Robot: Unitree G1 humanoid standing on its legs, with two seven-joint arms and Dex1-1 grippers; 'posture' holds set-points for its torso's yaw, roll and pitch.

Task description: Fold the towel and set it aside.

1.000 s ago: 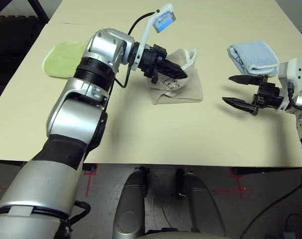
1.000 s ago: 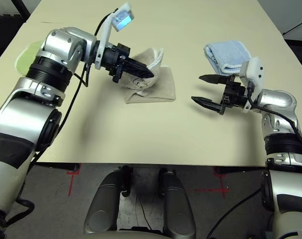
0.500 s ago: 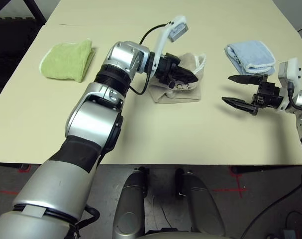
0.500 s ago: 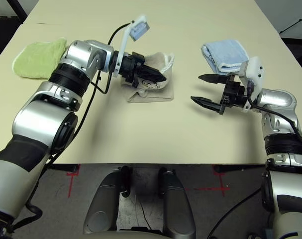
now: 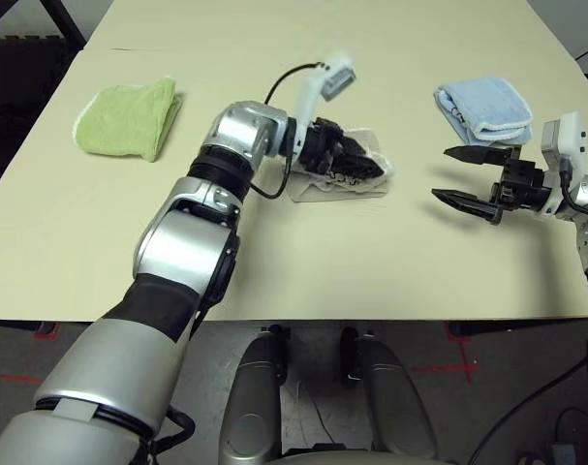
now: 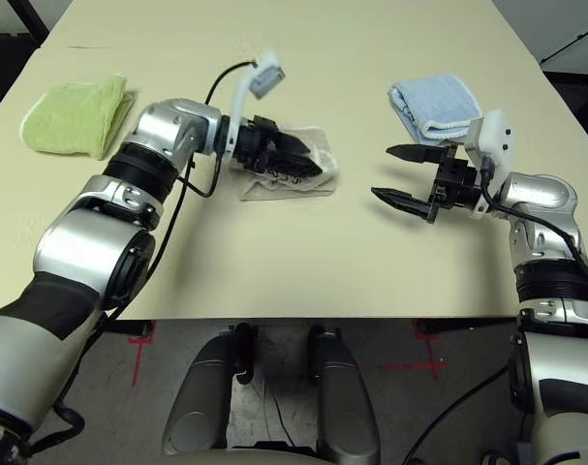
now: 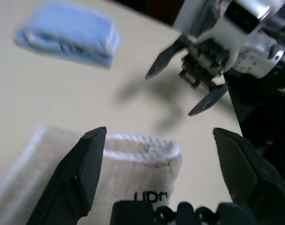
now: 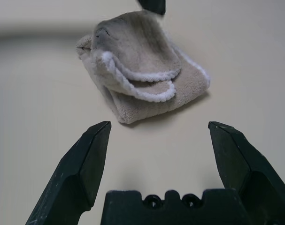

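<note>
in the head views i'm seeing my left claw [image 6: 298, 167] spreading wide over the towel [image 6: 318, 170], where a second ago it was pinched shut on the cloth and carrying it slightly higher. the towel is now lying as a folded bundle on the table [image 6: 274, 262], mid-table, between the green towel [image 6: 76, 114] and the blue towel [image 6: 431, 107]. i'm judging the fold done and the release under way.

the left wrist view is confirming what the arm hides from above: both fingers [image 7: 79, 176] standing apart, straddling the towel's white-edged end, gripping nothing.

the right wrist view is giving me the bundle's far side, its layers and white edging, with my right claw [image 8: 168, 154] wide, empty, hanging well short of it.
</note>
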